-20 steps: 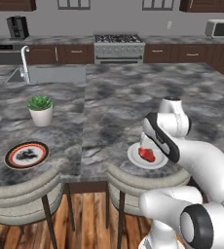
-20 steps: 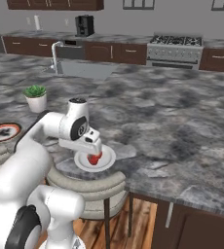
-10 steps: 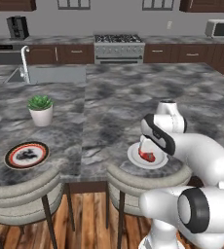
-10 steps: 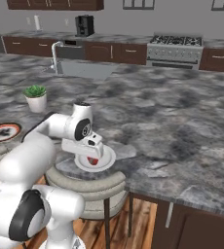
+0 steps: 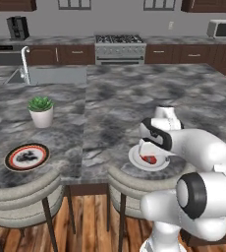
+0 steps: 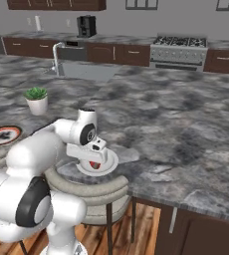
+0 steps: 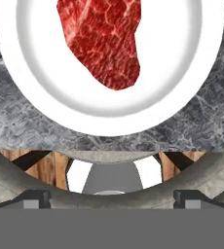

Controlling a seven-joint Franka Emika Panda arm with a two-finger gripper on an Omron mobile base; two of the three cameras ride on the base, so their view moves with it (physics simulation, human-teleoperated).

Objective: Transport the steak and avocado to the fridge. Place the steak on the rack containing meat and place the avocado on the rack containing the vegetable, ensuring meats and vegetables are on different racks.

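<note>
Surface (image 5: 110, 98): grey marbled stone is being shown spreading across the kitchen island.
Back wall: dark brown cabinets (image 5: 75, 54) are being seen flanking a steel stove (image 5: 120, 48).
Sink (image 6: 81, 72): is being shown sunk into the stone, with a curved tap.
Floor (image 5: 93, 224): warm wood planks are being seen below.
Stools (image 5: 21, 194): grey padded seats are being shown tucked under the edge.

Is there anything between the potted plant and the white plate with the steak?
No. In the left base view only bare marbled counter lies between the potted plant and the white plate holding the steak.
</note>
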